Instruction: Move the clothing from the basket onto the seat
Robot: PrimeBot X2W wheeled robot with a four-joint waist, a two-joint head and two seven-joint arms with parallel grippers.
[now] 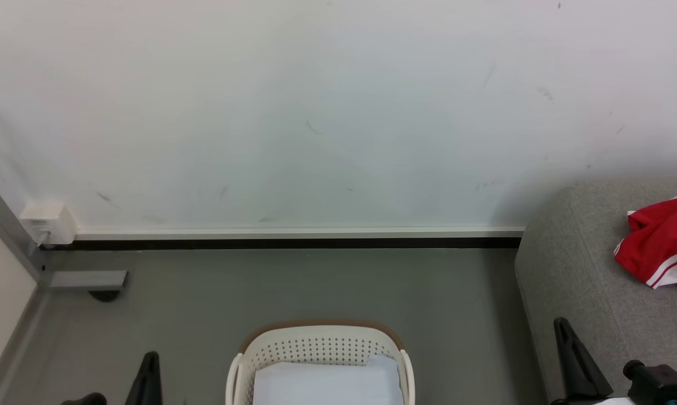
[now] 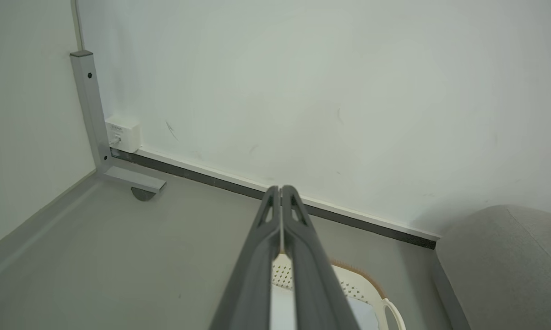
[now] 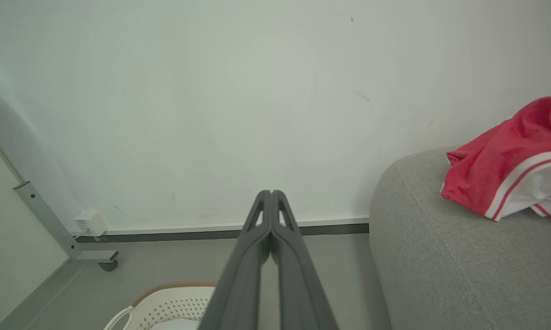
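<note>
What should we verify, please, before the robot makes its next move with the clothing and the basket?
1. Left gripper shut with nothing between its fingers: ok.
2. Right gripper shut with nothing between its fingers: ok.
3. Red clothing lying on the seat: ok.
4. All of the clothing resting fully on the seat: cannot tell, as the picture's edge cuts it off.
5. Basket free of red garments: cannot tell. The part in view holds a white pad, and the near part is cut off.
</note>
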